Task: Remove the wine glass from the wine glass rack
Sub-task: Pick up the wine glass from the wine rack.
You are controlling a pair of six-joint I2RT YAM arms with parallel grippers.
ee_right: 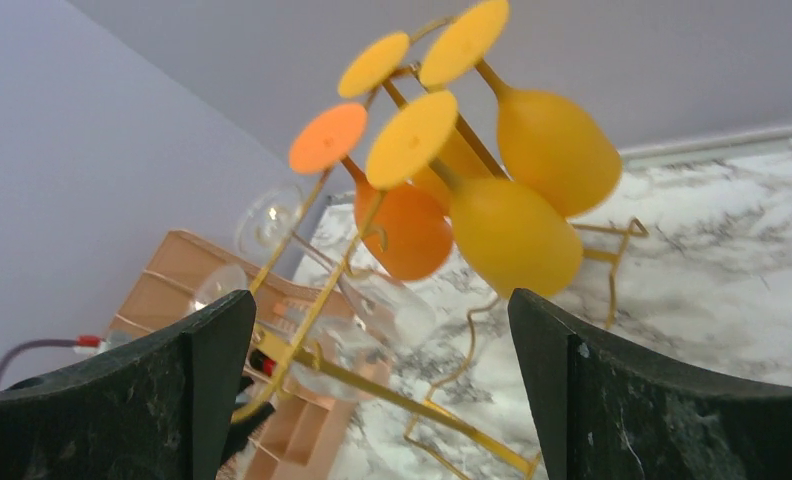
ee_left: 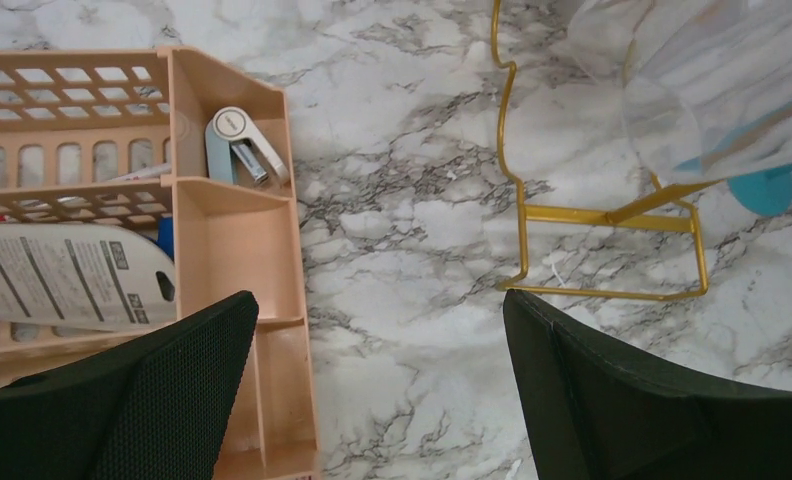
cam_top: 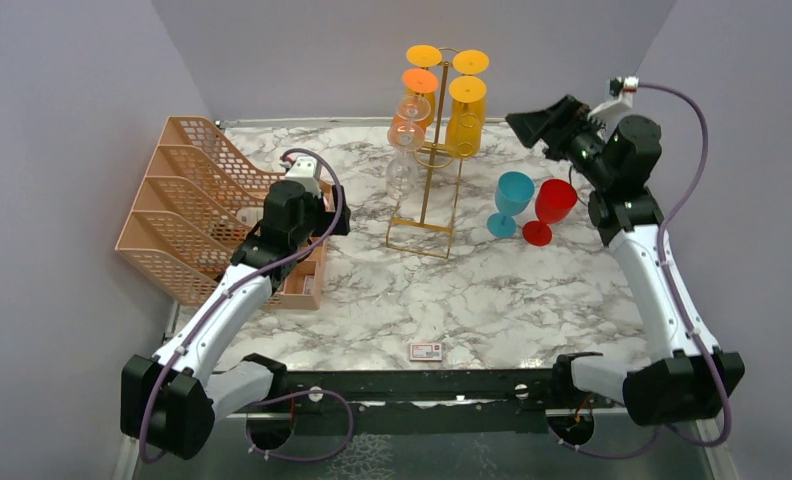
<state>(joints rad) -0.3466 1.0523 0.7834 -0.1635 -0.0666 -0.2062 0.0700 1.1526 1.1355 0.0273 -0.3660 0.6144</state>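
Tabletop seen from above, with both wrist views. The wine glass rack (cam_top: 430,180), a gold wire stand, is upright toward the middle of the far edge of the tabletop (cam_top: 492,300). Hanging bowl-down from its hooks are three yellow wine glasses (cam_top: 467,115), one orange wine glass (cam_top: 419,85) and clear wine glasses (cam_top: 404,165) lower on the left side. A teal glass (cam_top: 512,195) and a red glass (cam_top: 554,200) stand upright just beside each other on the tabletop, right of the rack's base.

The right hand (cam_top: 547,125) is raised near the far right corner, facing the hanging glasses, its fingers spread wide and empty. The left hand (ee_left: 380,300) hangs over the right side of the peach mesh organiser (cam_top: 187,200) by the left edge, likewise spread and empty. A stapler (ee_left: 242,145) lies in one organiser compartment. A small card (cam_top: 425,350) lies at the near edge.
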